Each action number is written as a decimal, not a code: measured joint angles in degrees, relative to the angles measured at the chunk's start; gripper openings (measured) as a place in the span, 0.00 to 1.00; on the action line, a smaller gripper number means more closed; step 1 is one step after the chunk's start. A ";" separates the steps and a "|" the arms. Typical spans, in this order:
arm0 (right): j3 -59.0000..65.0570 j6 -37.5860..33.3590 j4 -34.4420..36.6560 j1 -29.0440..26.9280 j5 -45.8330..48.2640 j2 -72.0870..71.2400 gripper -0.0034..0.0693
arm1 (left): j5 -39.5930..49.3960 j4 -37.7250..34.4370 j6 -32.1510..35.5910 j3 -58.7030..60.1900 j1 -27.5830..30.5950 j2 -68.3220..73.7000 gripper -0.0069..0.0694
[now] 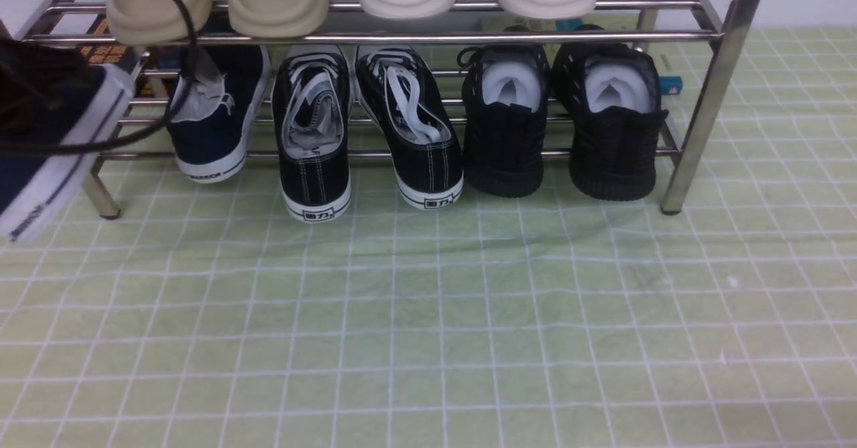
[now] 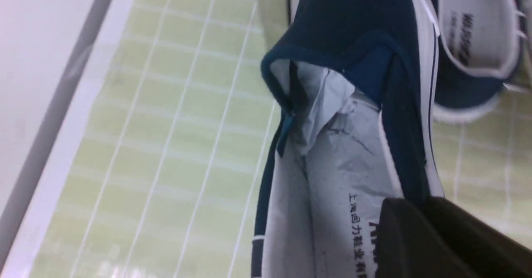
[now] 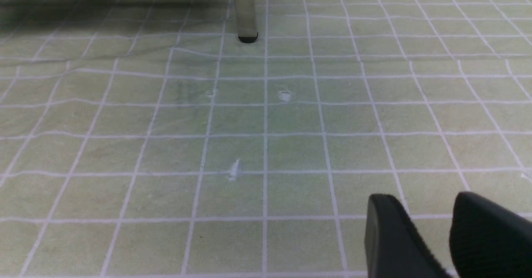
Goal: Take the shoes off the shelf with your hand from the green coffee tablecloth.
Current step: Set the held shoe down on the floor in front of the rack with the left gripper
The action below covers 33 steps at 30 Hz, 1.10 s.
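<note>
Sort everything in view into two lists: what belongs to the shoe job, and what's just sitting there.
Job: navy slip-on held in the left gripper; its mate on the lower tier; chrome shelf; green tablecloth.
Just there: black lace-up sneakers; all-black knit sneakers; beige slippers on the top tier.

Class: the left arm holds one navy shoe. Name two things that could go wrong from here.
The left gripper pinches only the held navy shoe by its thin side wall, so it may slip out. The black cable hangs across the second navy shoe on the shelf and could snag it.
</note>
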 joint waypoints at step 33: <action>0.00 0.00 0.00 0.00 0.00 0.00 0.38 | 10.22 14.43 -28.63 8.10 -44.73 5.80 0.14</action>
